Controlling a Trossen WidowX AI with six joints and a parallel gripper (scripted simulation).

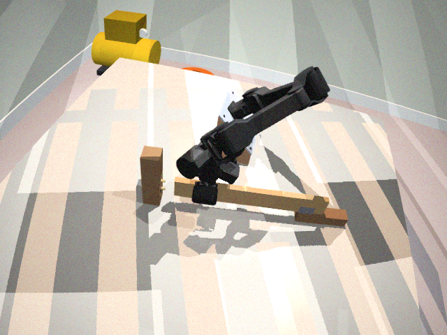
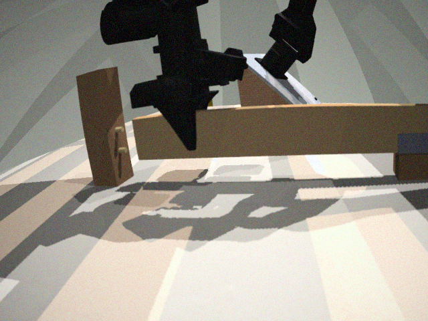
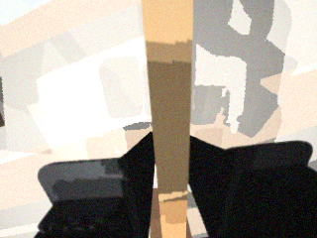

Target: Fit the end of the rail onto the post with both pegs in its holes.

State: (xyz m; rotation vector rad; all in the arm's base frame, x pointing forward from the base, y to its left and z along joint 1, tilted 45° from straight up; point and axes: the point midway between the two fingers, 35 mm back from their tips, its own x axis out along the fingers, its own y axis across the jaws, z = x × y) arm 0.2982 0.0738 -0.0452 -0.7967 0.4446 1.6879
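Top view: my fingers (image 1: 204, 193) (image 2: 190, 146) clamp the rail (image 1: 260, 196) (image 2: 293, 131) (image 3: 170, 99) near its post end, just short of the post (image 1: 151, 180) (image 2: 101, 128).

Exterior view: the rail hangs above the tabletop (image 2: 241, 276), roughly level, its end facing the pegs (image 2: 119, 129) (image 1: 163, 188). Align holes to pegs, then advance straight, keeping the far end in the bracket (image 2: 412, 143) (image 1: 306, 210).

Wrist view: the rail runs between both fingers; maintain grip until seated.

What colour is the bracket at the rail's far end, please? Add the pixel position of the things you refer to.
The bracket (image 1: 306, 210) (image 2: 412, 142) is dark slate blue; the exterior view shows it best.
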